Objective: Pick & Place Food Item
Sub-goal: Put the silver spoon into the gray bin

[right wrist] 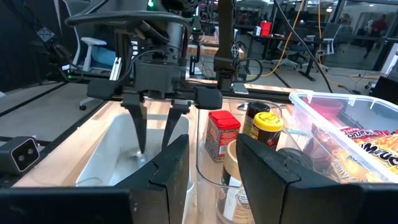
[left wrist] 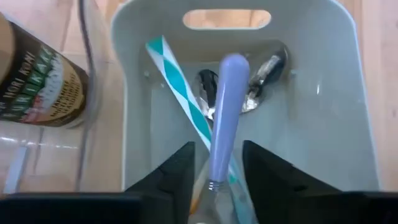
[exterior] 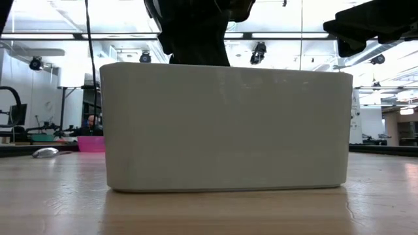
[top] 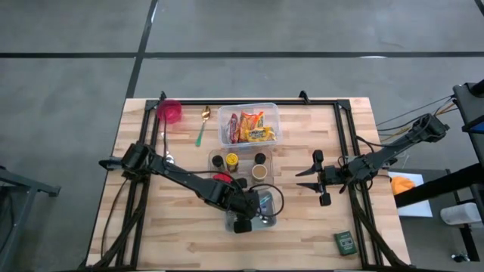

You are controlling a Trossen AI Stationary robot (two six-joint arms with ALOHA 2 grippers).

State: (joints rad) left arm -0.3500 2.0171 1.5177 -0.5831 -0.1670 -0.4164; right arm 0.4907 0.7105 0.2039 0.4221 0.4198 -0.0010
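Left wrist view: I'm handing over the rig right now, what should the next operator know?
Left gripper: open, low in the pale bin, fingers either side of the purple-handled utensil, not gripping it.
Right gripper: open, empty, waiting over the table's right side.
Snack packets sit in the clear tub; no food item is held.
To do: pick and place a food item.

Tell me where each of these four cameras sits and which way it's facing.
High: overhead, straight down on the table; both arms show.
Low: tabletop level, facing the pale bin; arm parts above.
Left wrist: looks down into the bin past the left gripper, with the lavender-handled utensil between its fingers.
Right wrist: behind the right gripper, facing the left gripper.
All show the bin.
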